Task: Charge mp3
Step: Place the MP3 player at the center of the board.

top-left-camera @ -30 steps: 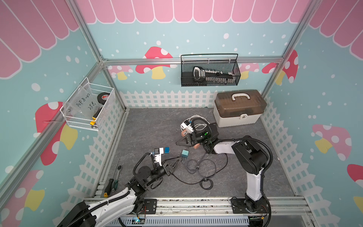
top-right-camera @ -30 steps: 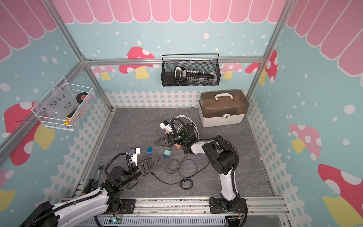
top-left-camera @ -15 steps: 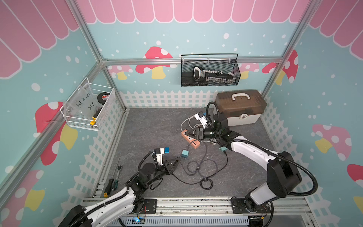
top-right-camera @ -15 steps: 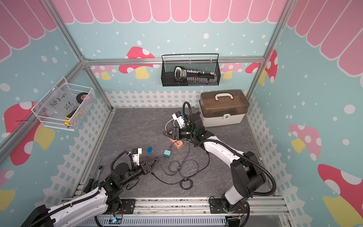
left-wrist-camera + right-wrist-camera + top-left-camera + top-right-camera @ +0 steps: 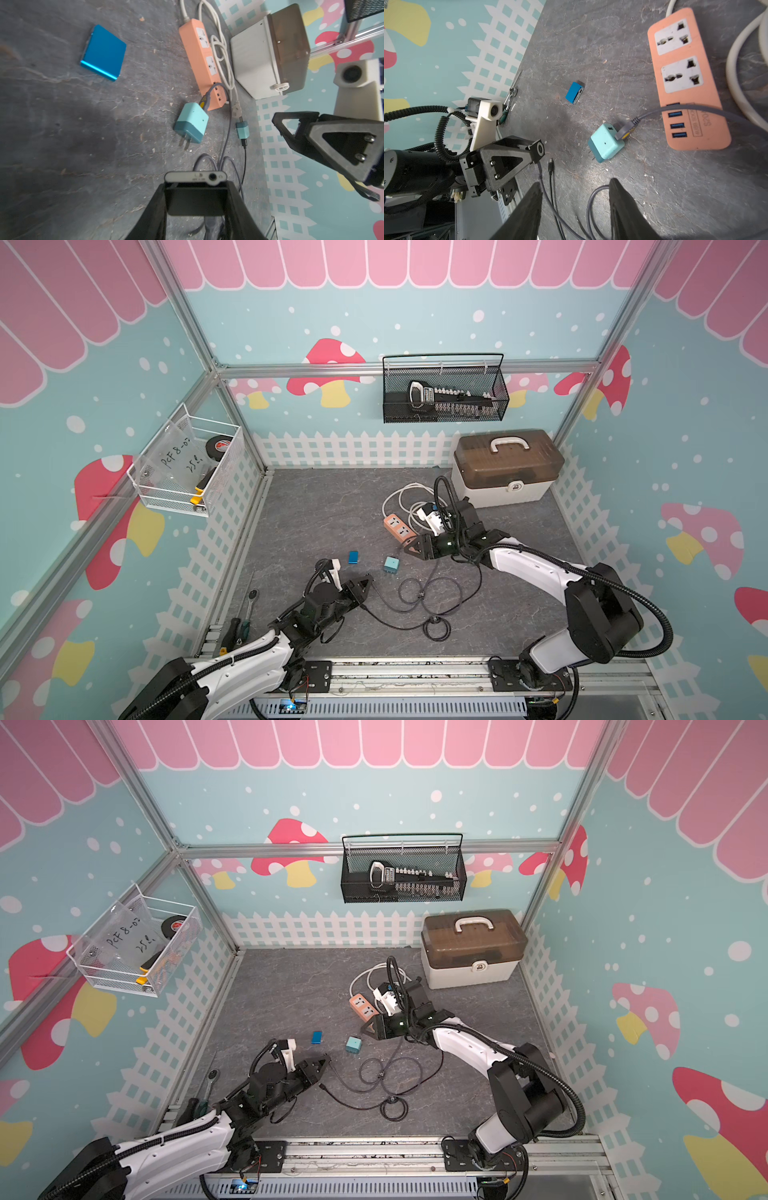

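Mp3 player (image 5: pixel 195 178): hold pinched in left fingers (image 5: pixel 153 207); lower spread, empty right fingers (image 5: pixel 529 207) squarely around teal charger (image 5: pixel 606 143), prongs away from orange strip (image 5: pixel 685 83).

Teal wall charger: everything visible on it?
The teal wall charger is a small rounded plastic-looking cube, pale body with a darker band at the end carrying two bare metal prongs. It lies on its side on the grey mat, unplugged, just short of the orange power strip. A grey cable's yellow-marked plug meets its opposite end. Nothing else touches it.
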Robot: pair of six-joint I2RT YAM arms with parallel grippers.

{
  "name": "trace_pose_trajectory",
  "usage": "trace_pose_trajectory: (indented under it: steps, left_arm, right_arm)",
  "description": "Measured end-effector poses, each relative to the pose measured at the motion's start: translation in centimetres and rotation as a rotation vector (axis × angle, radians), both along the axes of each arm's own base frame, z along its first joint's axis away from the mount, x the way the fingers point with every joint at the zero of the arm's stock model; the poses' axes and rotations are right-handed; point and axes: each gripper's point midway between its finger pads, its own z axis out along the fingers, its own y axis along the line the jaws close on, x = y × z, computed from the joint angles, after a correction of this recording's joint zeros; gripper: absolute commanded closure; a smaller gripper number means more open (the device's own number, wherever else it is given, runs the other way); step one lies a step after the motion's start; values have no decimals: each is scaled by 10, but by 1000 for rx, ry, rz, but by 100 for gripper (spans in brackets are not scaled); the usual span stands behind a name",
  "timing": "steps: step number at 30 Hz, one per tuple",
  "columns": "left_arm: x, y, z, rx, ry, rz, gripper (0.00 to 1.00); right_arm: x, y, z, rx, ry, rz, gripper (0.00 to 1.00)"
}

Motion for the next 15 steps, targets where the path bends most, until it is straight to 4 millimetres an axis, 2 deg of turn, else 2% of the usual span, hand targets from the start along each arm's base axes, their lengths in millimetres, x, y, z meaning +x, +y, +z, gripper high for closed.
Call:
trace_pose_trajectory:
  steps: [3,7,8,10,13,15]
  left_arm:
    - [1,4,-6,4,26,31,74]
    - [3,9,-12,2,48,74,67]
    - [3,10,-13,2,51,82,63]
    - [4,12,-14,2,54,94,62]
    - [5,14,-15,4,53,106,58]
    - [5,16,-15,4,54,114,51]
  right_arm:
    - [-4,7,-10,-12,17,21,48]
    - [-12,16,-32,-47,50,49,47]
    - [-13,18,-38,-58,60,55,46]
    - [-16,22,-50,-82,78,62,46]
    - [-16,26,-63,-120,88,64,46]
    - [-12,28,-66,-140,78,58,46]
